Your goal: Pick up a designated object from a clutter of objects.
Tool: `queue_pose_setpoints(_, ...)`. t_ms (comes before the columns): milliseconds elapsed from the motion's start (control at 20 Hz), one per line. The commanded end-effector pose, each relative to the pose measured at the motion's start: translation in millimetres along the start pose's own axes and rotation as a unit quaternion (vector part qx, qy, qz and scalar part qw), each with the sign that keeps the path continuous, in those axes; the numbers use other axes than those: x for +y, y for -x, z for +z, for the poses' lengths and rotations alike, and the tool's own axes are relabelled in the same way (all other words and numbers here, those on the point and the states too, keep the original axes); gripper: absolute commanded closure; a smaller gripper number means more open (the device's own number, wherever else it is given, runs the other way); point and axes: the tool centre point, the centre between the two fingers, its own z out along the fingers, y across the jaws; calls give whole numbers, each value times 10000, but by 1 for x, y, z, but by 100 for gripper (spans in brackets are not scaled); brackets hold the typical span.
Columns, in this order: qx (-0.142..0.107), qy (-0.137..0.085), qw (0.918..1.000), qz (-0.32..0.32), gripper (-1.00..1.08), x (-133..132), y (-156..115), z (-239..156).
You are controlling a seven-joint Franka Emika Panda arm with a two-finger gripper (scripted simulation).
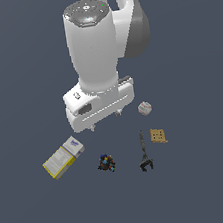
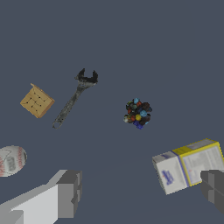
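The designated object, a tiny dark lump (image 1: 106,163) with blue, orange and red specks, lies on the grey floor between the box and the black tool; it also shows in the wrist view (image 2: 138,113). My gripper (image 1: 105,120) hangs above and behind it, open and empty; its fingertips barely show under the white hand. In the wrist view the gripper (image 2: 142,190) has its two grey fingers (image 2: 70,192) wide apart, with the lump beyond the gap. The clutter of objects lies around it.
A yellow-white-blue box (image 1: 64,157) (image 2: 189,165) lies on the exterior view's left. A slim black tool (image 1: 144,152) (image 2: 73,99), a tan holed block (image 1: 158,136) (image 2: 36,101) and a white baseball (image 1: 144,108) (image 2: 11,160) lie on the right.
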Motion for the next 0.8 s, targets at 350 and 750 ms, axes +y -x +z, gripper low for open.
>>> queue_pose_setpoints(350,-13,-9,9926,-1213,-92,15,-16,41)
queue_pose_setpoints(750,-8,-34,9752,-2211,-92,26,-27,78)
